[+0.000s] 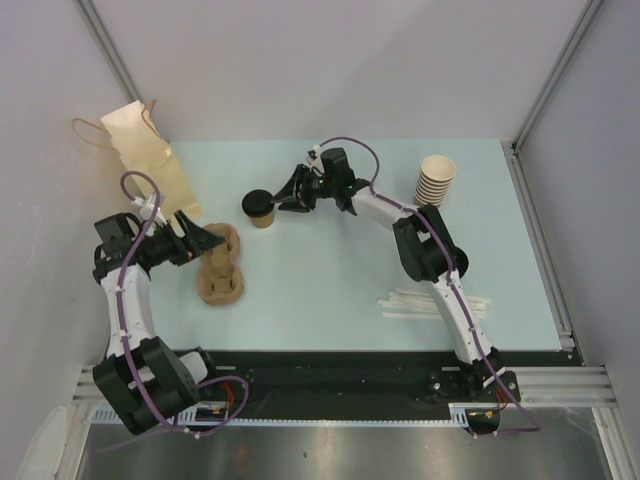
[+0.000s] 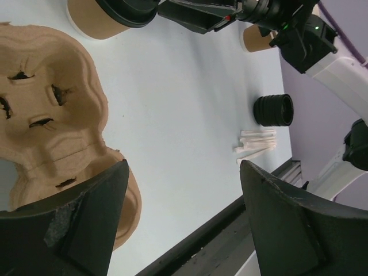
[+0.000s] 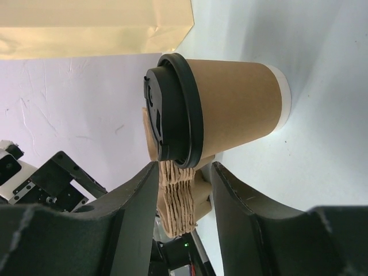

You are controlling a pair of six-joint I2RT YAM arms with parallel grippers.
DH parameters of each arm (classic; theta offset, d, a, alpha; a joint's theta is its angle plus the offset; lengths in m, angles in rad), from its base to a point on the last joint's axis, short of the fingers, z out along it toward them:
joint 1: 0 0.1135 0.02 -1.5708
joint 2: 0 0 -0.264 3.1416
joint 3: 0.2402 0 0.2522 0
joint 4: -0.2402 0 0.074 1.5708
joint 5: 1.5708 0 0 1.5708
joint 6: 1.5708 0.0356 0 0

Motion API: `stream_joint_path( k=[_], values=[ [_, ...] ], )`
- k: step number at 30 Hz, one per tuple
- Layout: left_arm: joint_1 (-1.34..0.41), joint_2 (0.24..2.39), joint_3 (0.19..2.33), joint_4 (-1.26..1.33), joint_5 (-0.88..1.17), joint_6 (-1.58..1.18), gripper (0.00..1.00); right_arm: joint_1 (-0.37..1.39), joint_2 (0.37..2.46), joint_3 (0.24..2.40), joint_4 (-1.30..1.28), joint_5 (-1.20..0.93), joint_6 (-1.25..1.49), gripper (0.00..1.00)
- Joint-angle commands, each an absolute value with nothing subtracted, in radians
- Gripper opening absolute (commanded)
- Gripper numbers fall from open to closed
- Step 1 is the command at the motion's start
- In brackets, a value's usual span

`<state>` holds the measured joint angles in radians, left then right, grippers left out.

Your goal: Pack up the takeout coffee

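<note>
Small tan-brown paper coffee cup with a round black plastic lid [image 3: 230, 109] stood upright toward the back left of the pale blue-green table [image 1: 330, 290]. It was close beside the moulded brown pulp cup carrier [image 2: 52, 98] and apart from the tan paper bag [image 1: 150, 155].

Right gripper [image 3: 184, 172] was unclenched: fingers parted, cup just beyond the tips, nothing grasped. Left gripper [image 2: 184, 172] was spread wide and empty, hanging over the carrier.

Risks, my read:
- Right fingers lined up near the lid end, so closing there could pop the lid or crush the thin wall.
- One finger touching first could tip the cup, with its narrow base.
- The carrier looked light and unpinned, so seating the cup could shove it.
- The left arm by the carrier could clash with an incoming right arm.
</note>
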<state>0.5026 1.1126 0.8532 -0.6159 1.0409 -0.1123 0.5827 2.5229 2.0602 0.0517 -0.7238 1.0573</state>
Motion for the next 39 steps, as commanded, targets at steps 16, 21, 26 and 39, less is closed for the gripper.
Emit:
stream_joint_path(
  k=[16,21,26,39],
  values=[
    [0.203,1.157,1.052,-0.829,0.417,0.278,0.55,0.661,2.134,1.592,0.064,-0.724,0.861,0.34],
    [0.057,1.199,1.063,-0.781,0.232,0.272,0.53,0.709,2.163,1.569,0.107,-0.729,0.88,0.33],
    [-0.032,1.268,1.085,-0.765,0.138,0.27,0.52,0.745,2.233,1.607,0.181,-0.75,0.959,0.32],
    [-0.052,1.345,1.08,-0.735,0.163,0.276,0.41,0.793,2.356,1.744,0.245,-0.739,1.035,0.31]
  ],
)
